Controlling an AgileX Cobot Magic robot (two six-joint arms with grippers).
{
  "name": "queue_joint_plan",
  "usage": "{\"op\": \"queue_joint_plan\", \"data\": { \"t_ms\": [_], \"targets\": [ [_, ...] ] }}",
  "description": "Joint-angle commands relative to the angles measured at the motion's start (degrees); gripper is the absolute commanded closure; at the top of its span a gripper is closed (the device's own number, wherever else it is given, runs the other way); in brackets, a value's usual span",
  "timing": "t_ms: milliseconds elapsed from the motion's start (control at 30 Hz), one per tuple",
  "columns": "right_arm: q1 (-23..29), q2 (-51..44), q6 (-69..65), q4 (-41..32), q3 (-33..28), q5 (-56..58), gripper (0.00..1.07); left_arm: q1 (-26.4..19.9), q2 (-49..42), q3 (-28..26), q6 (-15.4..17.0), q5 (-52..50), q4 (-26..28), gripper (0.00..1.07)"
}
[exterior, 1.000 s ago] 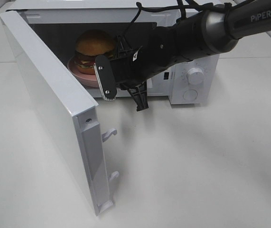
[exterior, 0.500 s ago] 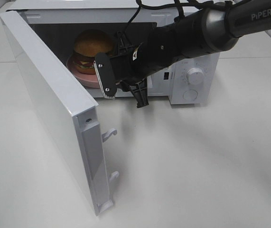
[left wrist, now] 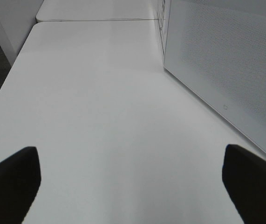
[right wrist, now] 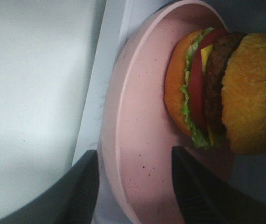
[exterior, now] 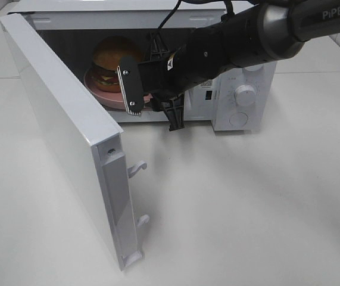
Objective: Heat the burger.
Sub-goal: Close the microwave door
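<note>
The burger (right wrist: 216,88) has a shiny bun with a bumpy top, the pink plate (right wrist: 137,154) looks smooth and dull with tiny dark specks, and the white table (exterior: 247,208) is smooth and matt.

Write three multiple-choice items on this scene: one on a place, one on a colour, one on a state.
1. Where is the burger relative to the microwave? A) on top of it B) inside it C) behind it
2. What colour is the plate under the burger? A) pink B) blue C) green
3. The door is: A) shut B) swung open C) missing

Answers: 1 B, it sits in the dark cavity; 2 A, the right wrist view shows a pink rim; 3 B, it stands out from the front, latch hooks exposed.
</note>
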State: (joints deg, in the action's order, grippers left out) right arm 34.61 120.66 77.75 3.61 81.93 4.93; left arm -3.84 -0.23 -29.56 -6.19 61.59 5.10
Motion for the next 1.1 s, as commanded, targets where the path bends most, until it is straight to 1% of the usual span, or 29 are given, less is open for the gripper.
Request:
{"op": "queue_joint_plan", "data": {
  "t_ms": [33, 67, 100, 167, 200, 233, 267, 333, 367, 400, 433, 467, 533, 600, 633, 700, 800, 833, 900, 967, 1000, 1067, 1100],
  "targets": [
    [-0.06, -1.66, -1.95, 0.52, -0.69, 0.0, 0.56, 0.0, -0.74, -0.06, -0.11, -0.17, 0.4, 0.09],
    [-0.06, -2.69, -1.95, 1.66, -2.46, -0.34, 0.52, 0.0, -0.74, -0.06, -0.11, -0.17, 0.4, 0.09],
    [-0.06, -2.69, -1.95, 1.66, -2.46, -0.34, 0.52, 0.0, -0.74, -0.06, -0.11, -0.17, 0.4, 0.09],
    [-0.06, -4.64, -1.95, 1.78, -5.56, -2.01, 0.48, 0.0, -0.74, -0.06, -0.11, -0.17, 0.4, 0.09],
    [-0.06, -4.64, -1.95, 1.78, -5.56, -2.01, 0.48, 0.0, -0.74, -0.06, -0.11, -0.17, 0.4, 0.09],
    [-0.06, -5.84, -1.95, 1.78, -7.16, -2.35, 0.46, 0.0, -0.74, -0.06, -0.11, -0.17, 0.4, 0.09],
    [-0.06, -5.84, -1.95, 1.78, -7.16, -2.35, 0.46, 0.0, -0.74, -0.06, -0.11, -0.17, 0.4, 0.09],
    [-0.06, -7.68, -1.95, 1.78, -9.85, -3.15, 0.45, 0.0, -0.74, -0.06, -0.11, -0.17, 0.4, 0.09],
    [-0.06, -7.68, -1.95, 1.78, -9.85, -3.15, 0.45, 0.0, -0.74, -0.06, -0.11, -0.17, 0.4, 0.09],
    [-0.06, -8.94, -1.95, 1.78, -11.69, -4.58, 0.44, 0.0, -0.74, -0.06, -0.11, -0.17, 0.4, 0.09],
    [-0.06, -8.94, -1.95, 1.78, -11.69, -4.58, 0.44, 0.0, -0.74, -0.06, -0.11, -0.17, 0.4, 0.09],
    [0.06, -10.08, -1.95, 1.78, -13.75, -5.84, 0.43, 0.0, -0.74, -0.06, -0.11, -0.17, 0.4, 0.09],
    [0.06, -10.77, -1.95, 1.78, -14.61, -6.07, 0.43, 0.0, -0.74, -0.06, -0.11, -0.17, 0.4, 0.09],
    [0.06, -12.89, -1.95, 1.66, -17.7, -7.45, 0.41, 0.0, -0.74, -0.06, -0.11, -0.17, 0.4, 0.09],
    [0.06, -12.89, -1.95, 1.66, -17.7, -7.45, 0.41, 0.0, -0.74, -0.06, -0.11, -0.17, 0.4, 0.09],
    [0.06, -15.93, -2.12, 1.49, -22.06, -8.37, 0.4, 0.0, -0.74, -0.06, -0.11, -0.17, 0.4, 0.09],
    [0.06, -16.62, -2.46, 1.49, -22.98, -8.59, 0.4, 0.0, -0.74, -0.06, -0.11, -0.17, 0.4, 0.09],
    [0.06, -18.39, -3.61, 1.26, -25.32, -9.22, 0.38, 0.0, -0.74, -0.06, -0.11, -0.17, 0.4, 0.09],
    [0.06, -19.08, -4.64, 1.26, -26.24, -9.74, 0.38, 0.0, -0.74, -0.06, -0.11, -0.17, 0.4, 0.09],
    [0.06, -21.6, -7.62, 1.26, -29.68, -10.54, 0.37, 0.0, -0.74, -0.06, -0.11, -0.17, 0.4, 0.09],
    [0.06, -21.6, -7.62, 1.26, -29.68, -10.54, 0.37, 0.0, -0.74, -0.06, -0.11, -0.17, 0.4, 0.09],
    [0.06, -24.87, -9.57, 1.26, -33.12, -10.49, 0.37, 0.0, -0.74, -0.06, -0.11, -0.17, 0.4, 0.09],
    [0.06, -24.87, -9.57, 1.26, -33.12, -10.49, 0.37, 0.0, -0.74, -0.06, -0.11, -0.17, 0.4, 0.09]
  ]
}}
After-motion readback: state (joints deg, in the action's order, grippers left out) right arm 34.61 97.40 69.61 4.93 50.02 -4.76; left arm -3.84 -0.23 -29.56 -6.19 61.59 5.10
